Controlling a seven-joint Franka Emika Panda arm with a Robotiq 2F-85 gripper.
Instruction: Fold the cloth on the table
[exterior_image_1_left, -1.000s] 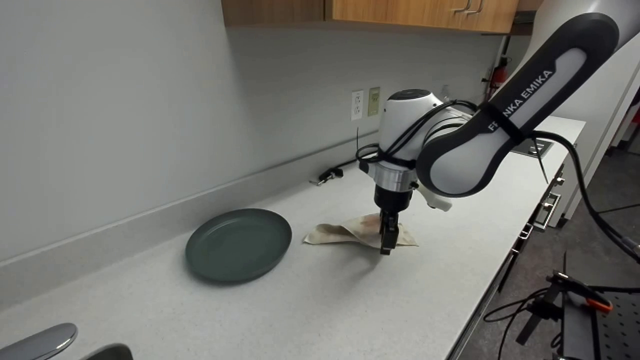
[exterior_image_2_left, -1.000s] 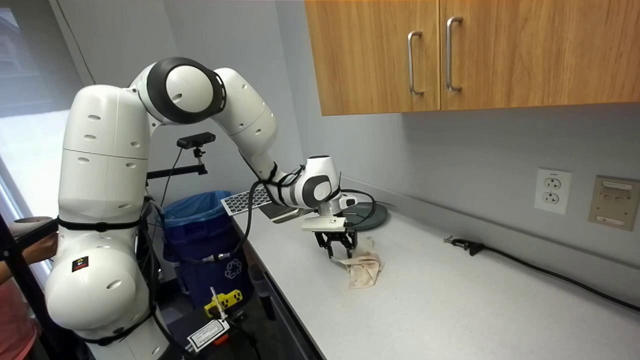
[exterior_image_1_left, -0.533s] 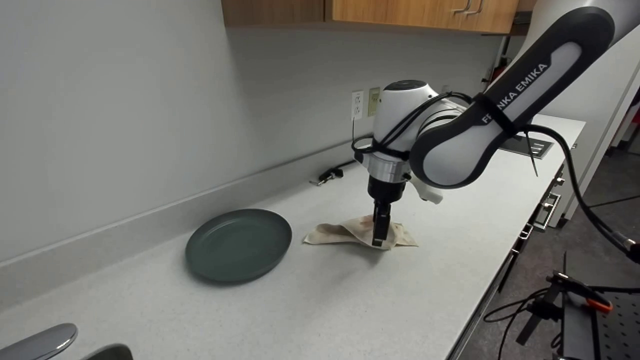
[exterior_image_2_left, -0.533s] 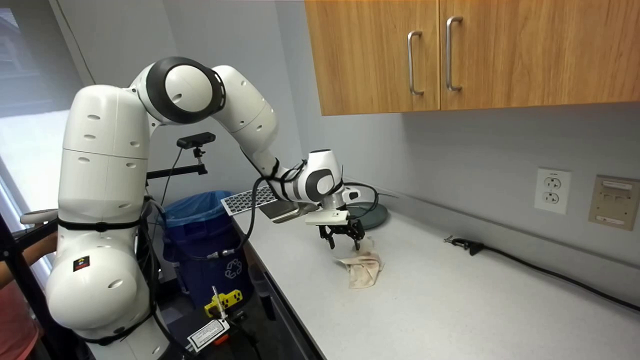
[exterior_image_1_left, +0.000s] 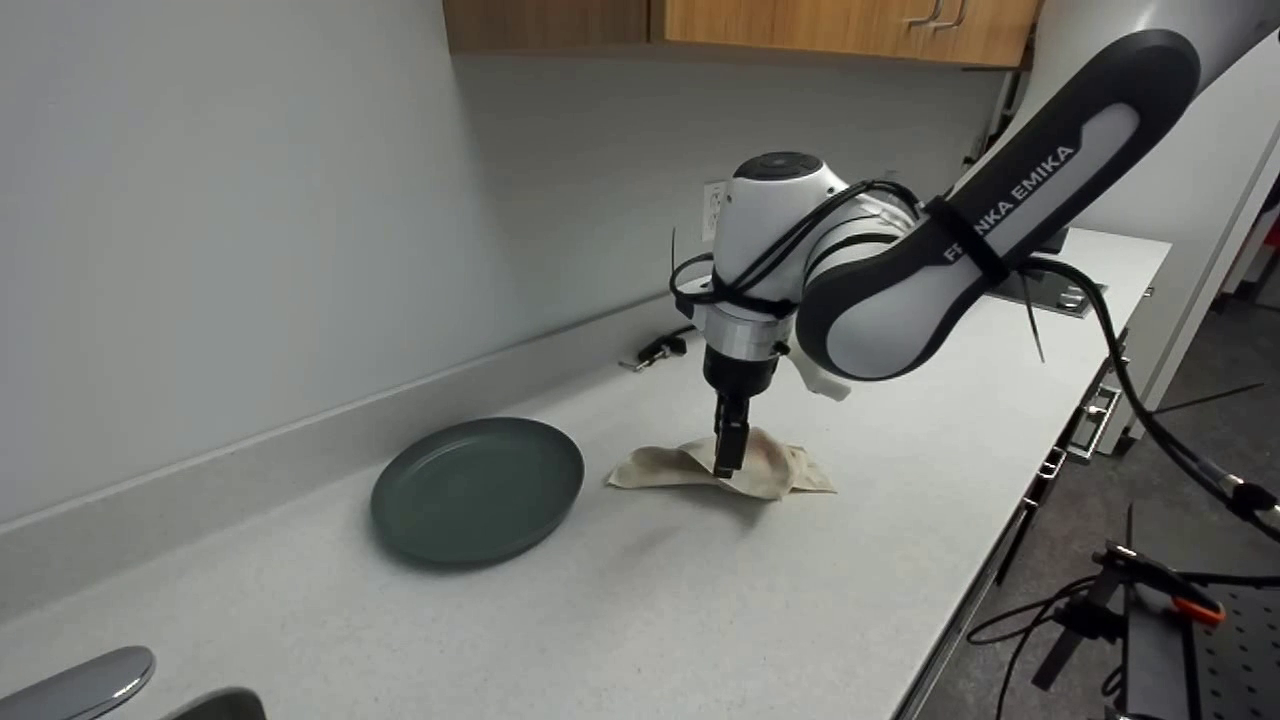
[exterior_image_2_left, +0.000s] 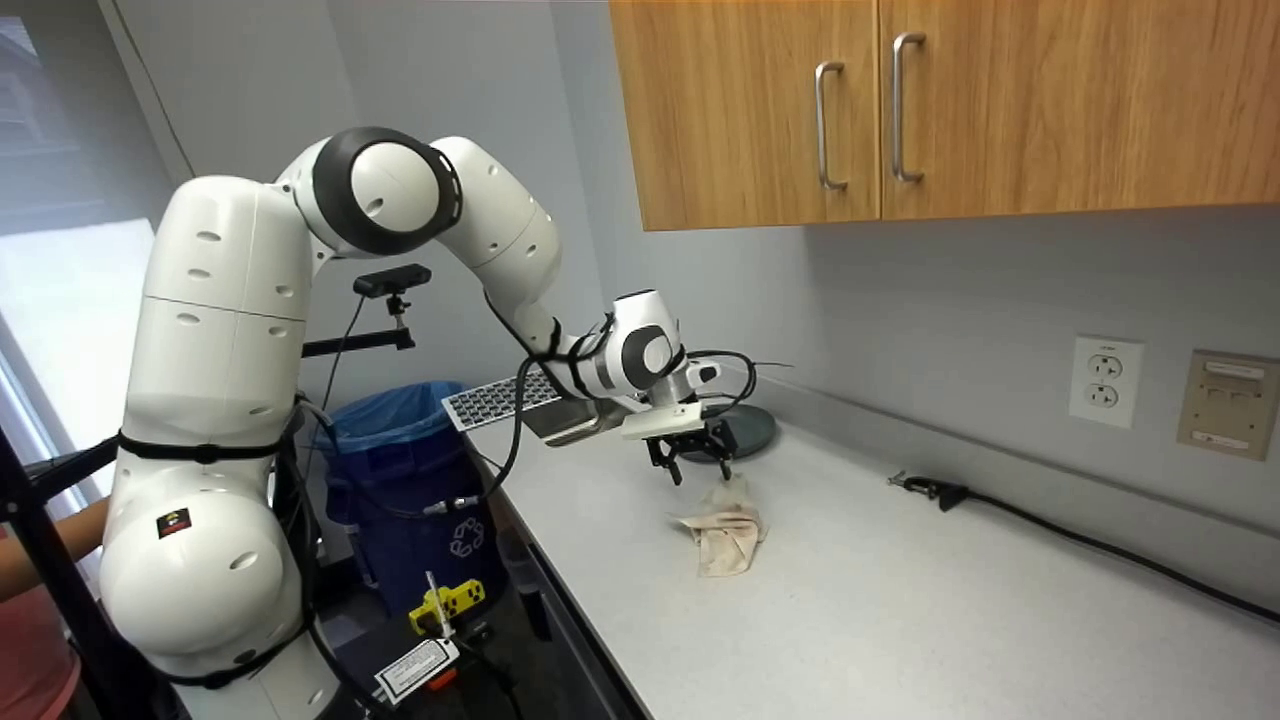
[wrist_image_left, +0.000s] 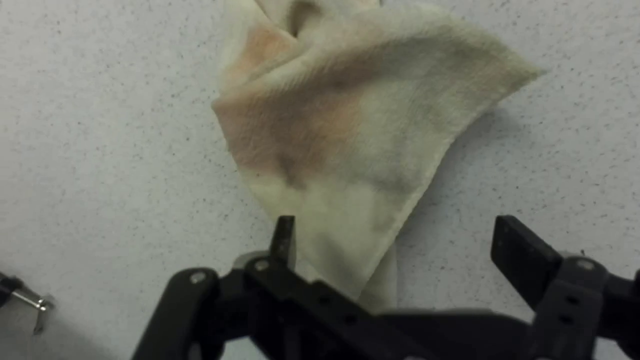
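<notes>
The cloth is cream with reddish-brown stains and lies rumpled on the white counter, partly folded over itself. It shows in both exterior views and in the wrist view. In the wrist view one pointed corner reaches right and a flap narrows down between the fingers, with another layer beneath it. My gripper is open and empty above the cloth, toward the plate end; it also shows in an exterior view. In the wrist view the left finger overlaps the cloth's edge and the right finger is over bare counter.
A dark green plate lies beside the cloth, near the wall. A black clamp on a cable lies by the backsplash. A faucet stands at the near end. Wooden cabinets hang above the counter.
My gripper has risen off the counter and moved toward the plate. Its fingers are spread wider than one second ago. The cloth lies in nearly the same place.
</notes>
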